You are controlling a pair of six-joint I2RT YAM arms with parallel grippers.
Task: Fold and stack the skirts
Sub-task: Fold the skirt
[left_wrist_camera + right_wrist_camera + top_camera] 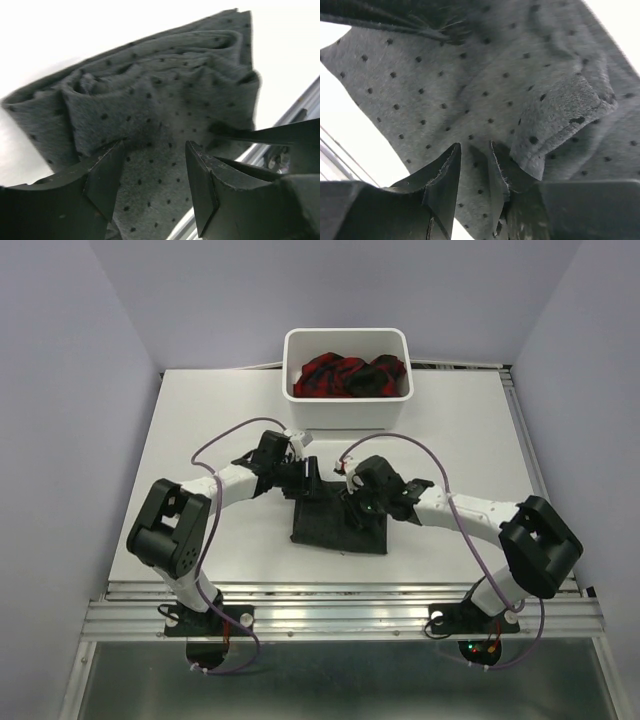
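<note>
Two robot arms meet over a dark grey skirt (335,525) with fine dots, which lies partly folded near the middle of the white worktop (220,420). The left hand (300,472) is at the skirt's far left edge. Its wrist view shows its jaws standing apart, open, with rumpled layers of cloth in front of them and nothing pinched. The right hand (352,502) sits over the skirt's far right part. Its jaws are nearly together above the cloth, beside a turned-over flap (560,110), and I cannot tell whether any fabric is caught between them. A red and navy plaid skirt (345,377) lies bunched inside a white tub (290,390) at the far edge of the worktop, well apart from the grey one.

Several things could go wrong from here. If the right hand catches only the top layer, a lift would probably peel the fold open. With the left hand gripping nothing, a pull from the right alone could drag or twist the whole skirt across the smooth worktop. The hands are close together, so a careless move might knock one into the other. The rumpled layers by the left hand could be pressed into a lump, leaving an uneven base for stacking the plaid skirt.
</note>
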